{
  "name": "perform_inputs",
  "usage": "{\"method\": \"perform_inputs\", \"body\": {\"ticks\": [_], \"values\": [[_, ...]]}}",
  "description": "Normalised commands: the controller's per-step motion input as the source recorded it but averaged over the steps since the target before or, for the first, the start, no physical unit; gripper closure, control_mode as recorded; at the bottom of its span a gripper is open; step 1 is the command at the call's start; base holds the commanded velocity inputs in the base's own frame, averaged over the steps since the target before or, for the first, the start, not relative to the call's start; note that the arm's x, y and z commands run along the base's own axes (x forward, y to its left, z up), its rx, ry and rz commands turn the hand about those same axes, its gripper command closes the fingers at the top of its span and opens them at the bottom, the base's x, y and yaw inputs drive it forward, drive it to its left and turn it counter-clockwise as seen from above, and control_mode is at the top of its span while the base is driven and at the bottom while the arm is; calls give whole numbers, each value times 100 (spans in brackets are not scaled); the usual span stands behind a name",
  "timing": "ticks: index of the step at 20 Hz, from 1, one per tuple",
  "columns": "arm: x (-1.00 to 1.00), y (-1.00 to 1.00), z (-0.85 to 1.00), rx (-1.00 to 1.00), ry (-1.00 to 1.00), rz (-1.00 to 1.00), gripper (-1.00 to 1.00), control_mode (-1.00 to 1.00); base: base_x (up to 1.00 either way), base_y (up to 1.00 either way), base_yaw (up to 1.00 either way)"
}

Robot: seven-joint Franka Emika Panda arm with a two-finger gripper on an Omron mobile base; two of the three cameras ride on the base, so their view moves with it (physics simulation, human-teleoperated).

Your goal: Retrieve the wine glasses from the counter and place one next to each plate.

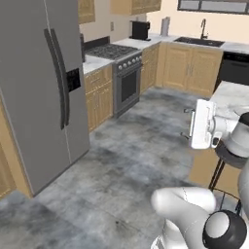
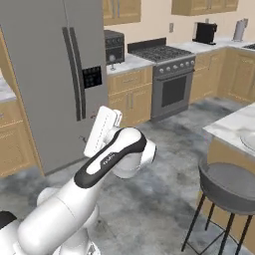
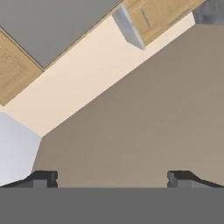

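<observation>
Meanwhile pincer [image 3: 112, 178] open, empty, tilted up toward ceiling; wine glass in sight on counter; island [image 1: 232, 95] with plate [image 2: 249, 139] just right of arm.

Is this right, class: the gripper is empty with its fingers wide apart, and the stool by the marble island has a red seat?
Not quite. The stool has a dark grey seat, as the right base view shows. The rest holds: in the hand view the gripper is empty, fingers wide apart, and the stool stands by the marble island.
</observation>
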Motion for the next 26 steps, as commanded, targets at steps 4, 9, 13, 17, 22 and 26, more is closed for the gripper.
{"method": "perform_inputs", "body": {"ticks": [4, 9, 13, 17, 22, 26], "values": [[0, 0, 0, 0, 0, 0, -100, 100, 100, 85, 40], [0, 0, 0, 0, 0, 0, -100, 100, 100, 9, 40], [0, 0, 0, 0, 0, 0, -100, 100, 100, -1, 32], [0, 0, 0, 0, 0, 0, -100, 100, 100, -42, 19], [0, 0, 0, 0, 0, 0, -100, 100, 100, -78, 11], [0, 0, 0, 0, 0, 0, -100, 100, 100, -72, 4]]}}
